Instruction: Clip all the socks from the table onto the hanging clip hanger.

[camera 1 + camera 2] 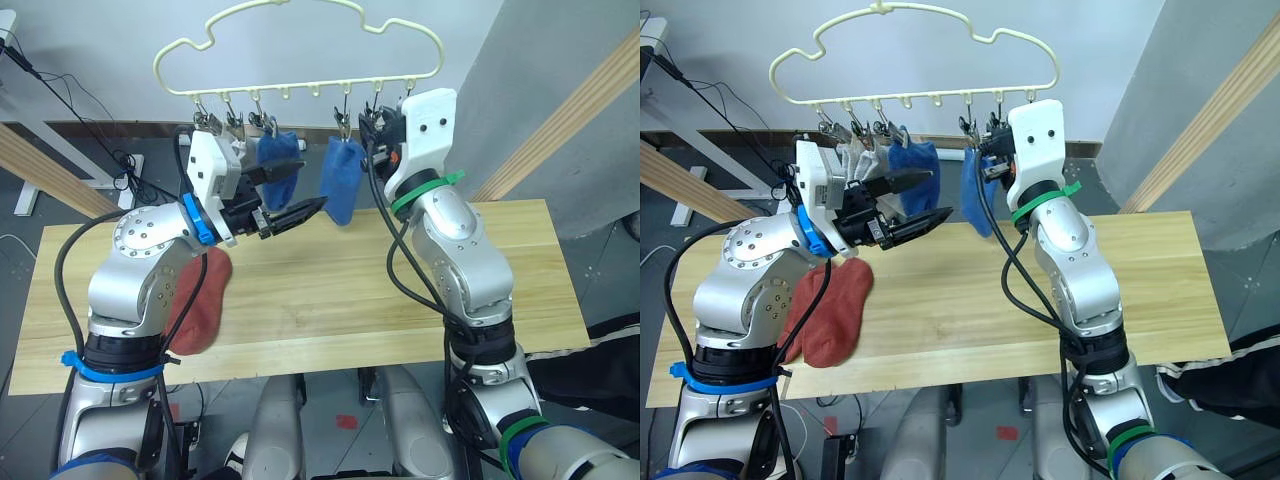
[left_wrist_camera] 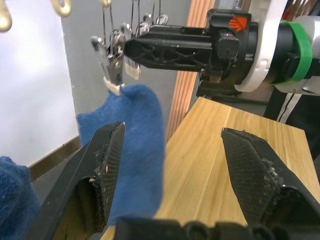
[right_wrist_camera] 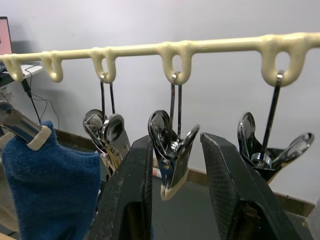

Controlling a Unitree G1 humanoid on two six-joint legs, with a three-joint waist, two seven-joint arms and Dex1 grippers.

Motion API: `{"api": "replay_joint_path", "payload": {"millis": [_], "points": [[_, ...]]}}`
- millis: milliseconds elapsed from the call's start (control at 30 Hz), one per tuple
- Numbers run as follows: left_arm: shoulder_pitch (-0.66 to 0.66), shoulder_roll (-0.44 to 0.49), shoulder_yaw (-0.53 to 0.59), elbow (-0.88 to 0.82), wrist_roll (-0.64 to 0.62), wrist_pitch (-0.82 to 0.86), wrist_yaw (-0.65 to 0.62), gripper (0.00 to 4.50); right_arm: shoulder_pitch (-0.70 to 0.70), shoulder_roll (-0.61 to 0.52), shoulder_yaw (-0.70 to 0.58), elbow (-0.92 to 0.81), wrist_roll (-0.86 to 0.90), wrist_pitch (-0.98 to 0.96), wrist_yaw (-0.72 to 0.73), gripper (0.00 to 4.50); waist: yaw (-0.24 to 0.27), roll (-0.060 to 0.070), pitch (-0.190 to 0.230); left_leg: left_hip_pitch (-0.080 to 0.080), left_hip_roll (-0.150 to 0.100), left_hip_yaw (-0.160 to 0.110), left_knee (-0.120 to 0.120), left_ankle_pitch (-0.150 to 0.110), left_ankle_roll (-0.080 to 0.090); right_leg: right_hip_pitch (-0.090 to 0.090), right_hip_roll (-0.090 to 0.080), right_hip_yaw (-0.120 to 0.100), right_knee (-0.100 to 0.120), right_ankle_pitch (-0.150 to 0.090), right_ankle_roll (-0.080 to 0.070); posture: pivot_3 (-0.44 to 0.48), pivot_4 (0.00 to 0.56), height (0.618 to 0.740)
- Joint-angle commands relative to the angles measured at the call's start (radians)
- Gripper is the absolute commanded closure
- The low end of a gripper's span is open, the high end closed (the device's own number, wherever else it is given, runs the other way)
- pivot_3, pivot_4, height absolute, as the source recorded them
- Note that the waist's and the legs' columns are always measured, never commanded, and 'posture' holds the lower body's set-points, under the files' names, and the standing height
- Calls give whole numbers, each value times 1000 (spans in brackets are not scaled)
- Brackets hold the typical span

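With the table (image 1: 480, 290) bearing a rust-red sock (image 1: 830, 310) lying lengthwise front-to-back near the left edge, and the clip hanger (image 1: 300, 50) overhead, the right gripper (image 3: 172, 165) straddles a free clip (image 3: 171, 150), unclenched; the empty, spread left gripper (image 1: 285, 195) should fetch that sock.

No legible text, numbers or brand names on any surface. Sole marking: a small orange-red emblem on the black housing of the right gripper (image 2: 165, 47), seen in the left wrist view, too small to read as characters. No print on the clip hanger (image 1: 300, 50), the socks or the tabletop (image 1: 330, 290).
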Motion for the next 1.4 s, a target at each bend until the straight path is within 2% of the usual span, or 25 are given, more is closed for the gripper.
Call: {"api": "replay_joint_path", "payload": {"millis": [33, 967, 1200, 1300, 1400], "points": [[10, 3, 5, -30, -5, -20, -8, 1124, -27, 19, 0, -23, 15, -39, 14, 2966, 0, 0, 0, 0, 0, 0, 0, 0, 0, 0, 0, 0, 0, 0, 0, -47, 447, 735], [42, 23, 16, -38, -3, -18, -18, 1124, -60, 63, -27, 25, 27, -92, 29, 2966, 1, 0, 0, 0, 0, 0, 1, 0, 0, 0, 0, 0, 1, 0, 0, -39, 438, 735], [55, 23, 20, -46, -2, -9, -5, 1124, -61, 64, -34, 24, 25, -93, 28, 4481, 1, 0, 0, 0, 0, 0, 2, 0, 0, 0, 0, 0, 2, 0, 0, -38, 440, 735], [72, 21, 33, -57, 6, 7, 40, 1124, -61, 63, -36, 20, 25, -91, 28, 4495, 1, 0, 0, 0, 0, 0, 2, 0, 0, 0, 0, 0, 2, 0, 0, -39, 442, 735], [131, 4, 68, -83, 37, 52, 166, 1124, -64, 59, -39, 20, 24, -90, 30, 4495, -1, 0, 0, 0, 0, 0, 2, 0, 0, 0, 0, 1, 3, 0, 0, -39, 442, 735]]}}
